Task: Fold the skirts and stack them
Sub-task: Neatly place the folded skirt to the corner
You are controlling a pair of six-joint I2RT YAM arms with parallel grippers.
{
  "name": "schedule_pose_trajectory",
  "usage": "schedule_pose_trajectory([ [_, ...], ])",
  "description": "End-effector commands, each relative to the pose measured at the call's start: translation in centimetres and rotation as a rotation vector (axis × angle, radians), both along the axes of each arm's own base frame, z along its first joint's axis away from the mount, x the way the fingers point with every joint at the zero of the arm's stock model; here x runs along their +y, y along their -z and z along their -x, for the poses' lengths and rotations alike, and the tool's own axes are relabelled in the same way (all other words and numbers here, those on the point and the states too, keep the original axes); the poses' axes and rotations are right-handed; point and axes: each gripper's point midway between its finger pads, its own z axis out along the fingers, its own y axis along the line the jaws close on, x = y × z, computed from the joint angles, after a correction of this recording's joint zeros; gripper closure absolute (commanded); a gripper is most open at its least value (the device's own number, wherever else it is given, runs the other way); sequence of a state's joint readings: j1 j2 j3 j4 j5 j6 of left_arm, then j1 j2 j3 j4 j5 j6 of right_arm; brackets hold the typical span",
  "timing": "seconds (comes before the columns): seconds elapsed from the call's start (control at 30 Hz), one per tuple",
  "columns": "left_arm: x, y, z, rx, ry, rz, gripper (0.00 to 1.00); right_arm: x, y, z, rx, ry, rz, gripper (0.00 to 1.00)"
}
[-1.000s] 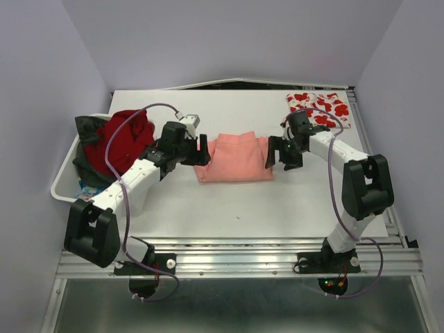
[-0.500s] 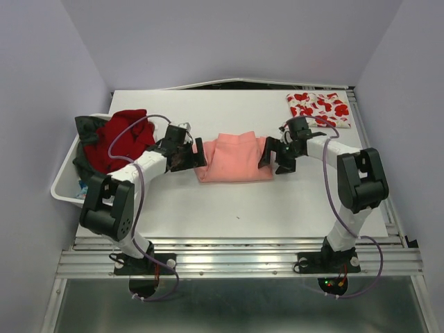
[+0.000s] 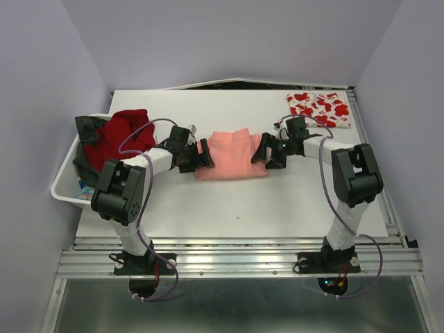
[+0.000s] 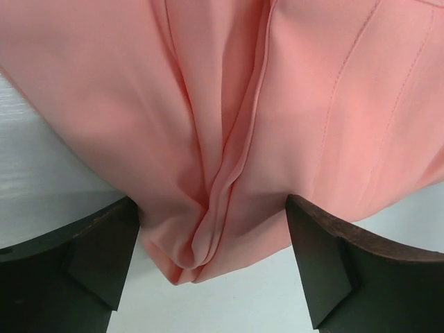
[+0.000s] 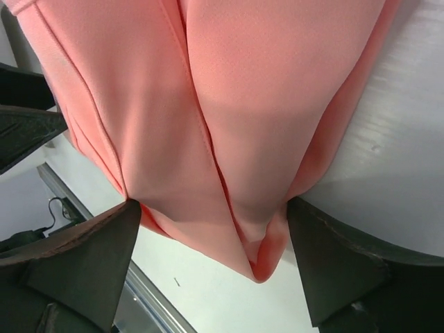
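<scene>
The salmon-pink skirt lies folded in the middle of the white table, between two robot arms.

At its left end, the left gripper sits low with its jaws spread wide. One dark finger stands on each side of a bunched fold at the cloth's edge, and nothing is pinched yet. At the skirt's right end, the right gripper is likewise spread wide, straddling a folded corner without gripping it.

The step appears to be taking hold of both ends. To do it well, each gripper should probably keep its fingers down against the table and close on every layer of the edge, not only the top one. The two should then likely rise together and evenly, so that the fold does not fall open.

At the table's left edge, a white bin holds a red garment and a dark one, close to the left arm. In the far right corner, the white skirt with red flowers lies folded flat, well apart from the pink one. Only the right arm stands between the two skirts.
</scene>
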State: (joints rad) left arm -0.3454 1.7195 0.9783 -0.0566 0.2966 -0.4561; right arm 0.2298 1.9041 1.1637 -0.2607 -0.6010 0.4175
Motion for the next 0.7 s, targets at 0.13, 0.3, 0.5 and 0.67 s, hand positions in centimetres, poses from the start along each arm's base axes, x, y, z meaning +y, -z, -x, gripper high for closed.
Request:
schedule_pose_trajectory([
  [0.13,-0.6,1.3,-1.4,0.009,-0.014,0.001,0.21,-1.8,3.6,-1.3,-0.027,0.046,0.131,0.40],
  [0.3,-2.0,1.3,-2.0,-0.012,0.021,-0.013,0.58,-1.9,1.9,-3.7,-0.109,0.041,0.160,0.67],
  [0.5,-5.1,-0.6,-4.3,-0.098,0.064,-0.014,0.94,-3.1,-0.5,-7.4,-0.245,0.026,0.269,0.99],
  [0.67,-9.1,-2.7,-6.9,-0.191,0.110,-0.019,1.00,-5.4,-3.4,-10.0,-0.383,0.055,0.414,0.99],
])
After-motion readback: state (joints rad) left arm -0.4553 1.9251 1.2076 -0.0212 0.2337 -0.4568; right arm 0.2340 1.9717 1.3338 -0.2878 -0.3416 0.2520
